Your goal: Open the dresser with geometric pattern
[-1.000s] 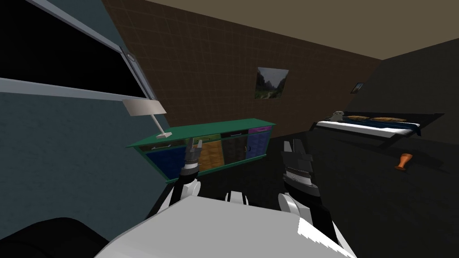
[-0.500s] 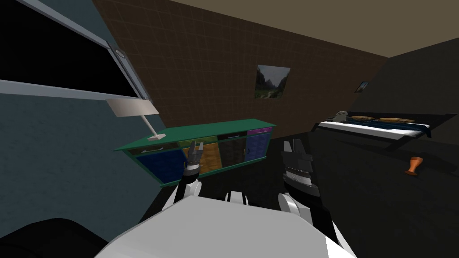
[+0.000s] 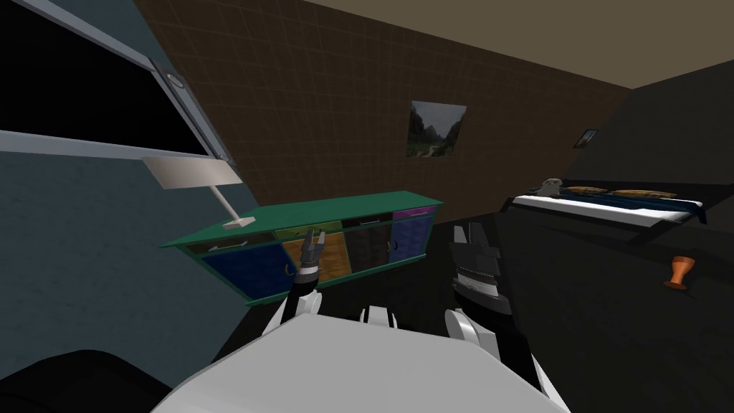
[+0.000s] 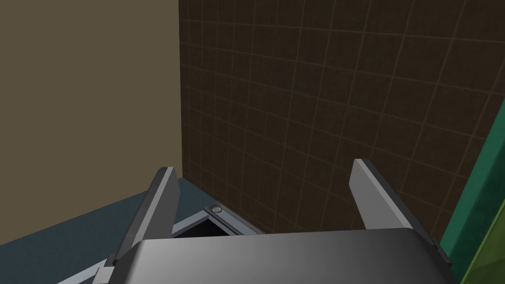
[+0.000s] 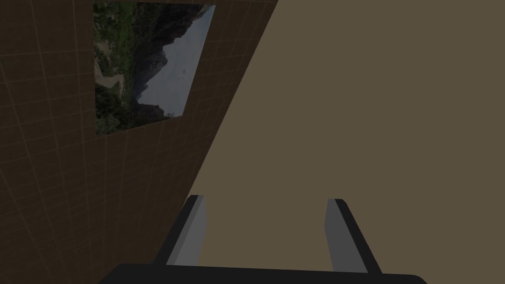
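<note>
Left gripper [image 3: 312, 240], fingers apart, before dresser [image 3: 322, 211]; head view shows coloured doors [image 3: 251, 264].

- The left gripper [image 4: 262, 167] stands with its two light grey fingers [image 4: 160, 207] spread wide apart, nothing between them.
- The fingers rise from the gripper's dark grey body [image 4: 276, 256].
- Behind the gap between the fingers is a dark brown wall [image 4: 320, 98] marked with a thin, pale grid of squares.
- A plain tan surface [image 4: 89, 98] meets that wall along a straight edge.
- A blue-grey wall [image 4: 74, 231] shows past one finger.
- The corner of a grey window frame [image 4: 232, 224] with a round bolt [image 4: 216, 209] shows close to the same finger, with a black area [image 4: 195, 230] inside it.
- Beyond the other finger runs the green edge of the dresser [image 4: 476, 207], with a sliver of yellow-green front [image 4: 490, 268] beside it.
</note>
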